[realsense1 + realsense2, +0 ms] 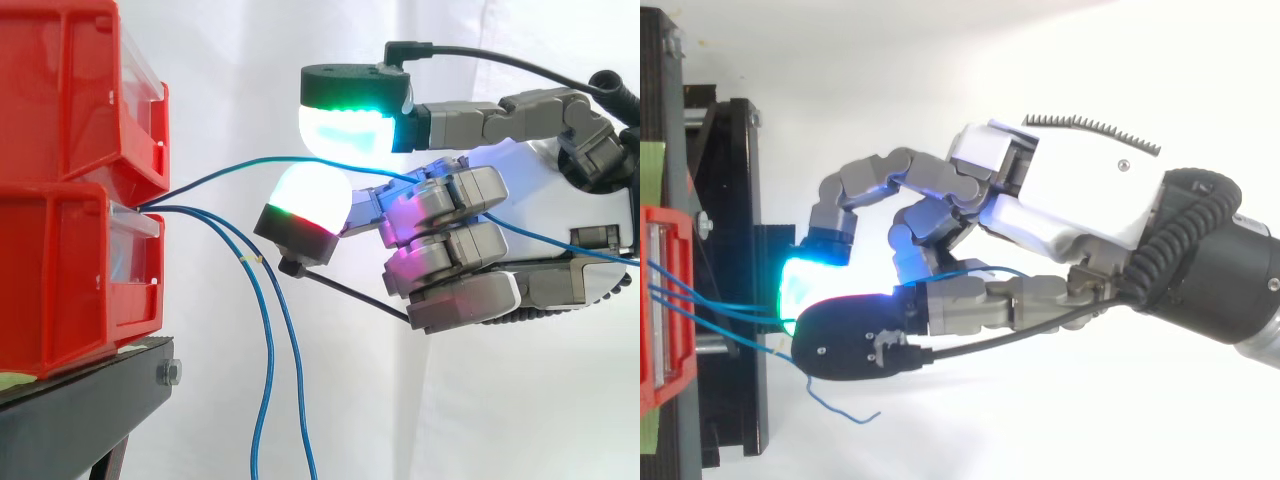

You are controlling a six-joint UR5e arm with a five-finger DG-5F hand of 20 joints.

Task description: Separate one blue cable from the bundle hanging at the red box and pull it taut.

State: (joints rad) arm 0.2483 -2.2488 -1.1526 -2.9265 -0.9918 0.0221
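Note:
Three blue cables come out between the two stacked red bins [60,280]. Two of them [262,380] hang down in front of the lower bin. The third blue cable [250,162] runs in a shallow arch to the right, passes between two glowing fingertip pads [350,130] and on through the curled fingers, leaving at the right [560,240]. My hand [450,200] is a short way right of the bins, shut on this cable. From above, the hand [1080,200] holds its pads close to the bin front [660,300], and a loop of the cable [975,270] shows among the fingers.
The bins stand on a black stand [80,410] at the left, with a white curtain behind. A loose blue cable end [840,410] curls below the fingertips in the top view. The arm enters from the right.

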